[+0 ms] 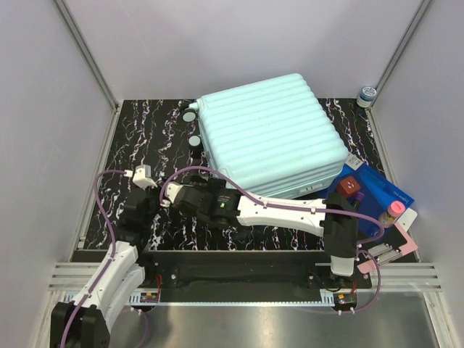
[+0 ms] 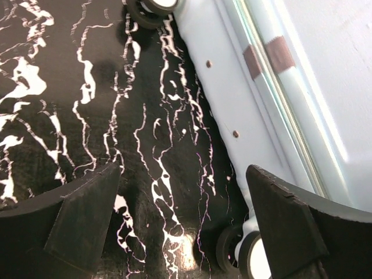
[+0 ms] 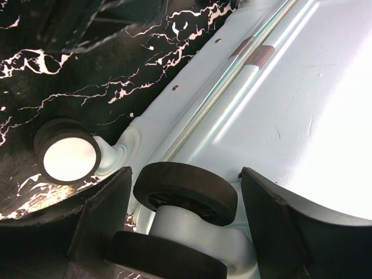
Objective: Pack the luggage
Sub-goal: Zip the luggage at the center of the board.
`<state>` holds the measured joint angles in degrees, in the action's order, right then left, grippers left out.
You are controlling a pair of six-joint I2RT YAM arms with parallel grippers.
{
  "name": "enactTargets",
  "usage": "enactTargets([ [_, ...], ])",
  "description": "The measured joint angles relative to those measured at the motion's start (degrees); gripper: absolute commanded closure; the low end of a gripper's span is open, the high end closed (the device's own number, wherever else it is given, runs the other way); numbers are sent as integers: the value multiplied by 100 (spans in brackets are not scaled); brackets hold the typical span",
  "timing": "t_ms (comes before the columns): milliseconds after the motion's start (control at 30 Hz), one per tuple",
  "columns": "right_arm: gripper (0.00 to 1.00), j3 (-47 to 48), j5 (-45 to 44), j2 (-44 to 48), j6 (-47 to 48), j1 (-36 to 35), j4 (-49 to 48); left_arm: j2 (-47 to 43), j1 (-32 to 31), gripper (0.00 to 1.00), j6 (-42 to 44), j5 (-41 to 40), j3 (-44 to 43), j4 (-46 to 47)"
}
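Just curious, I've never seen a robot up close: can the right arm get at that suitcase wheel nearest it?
Probably yes. The right gripper is open, with a black wheel of the luggage between its fingers; nothing looks in the way.

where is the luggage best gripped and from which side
Probably the black wheel at the luggage's wheeled end, coming in from that end. The ribbed shell lies flat and looks too broad; the wheel is narrow and sits between the right end effector's open fingers.
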<state>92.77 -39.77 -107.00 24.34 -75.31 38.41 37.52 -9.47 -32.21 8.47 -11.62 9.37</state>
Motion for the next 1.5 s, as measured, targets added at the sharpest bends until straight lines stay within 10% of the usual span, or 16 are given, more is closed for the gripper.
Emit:
enactTargets([
  [267, 100, 2, 380, 164, -208, 101, 57, -190, -363, 12, 389, 181, 208, 396],
  [1067, 100, 457, 1248, 1005, -1572, 1040, -540, -1644, -2444, 20, 566, -227, 890, 699],
  [1500, 100, 450, 1355, 1014, -1733, 1196, -540, 863, -4489, 20, 970, -1757, 892, 2277],
])
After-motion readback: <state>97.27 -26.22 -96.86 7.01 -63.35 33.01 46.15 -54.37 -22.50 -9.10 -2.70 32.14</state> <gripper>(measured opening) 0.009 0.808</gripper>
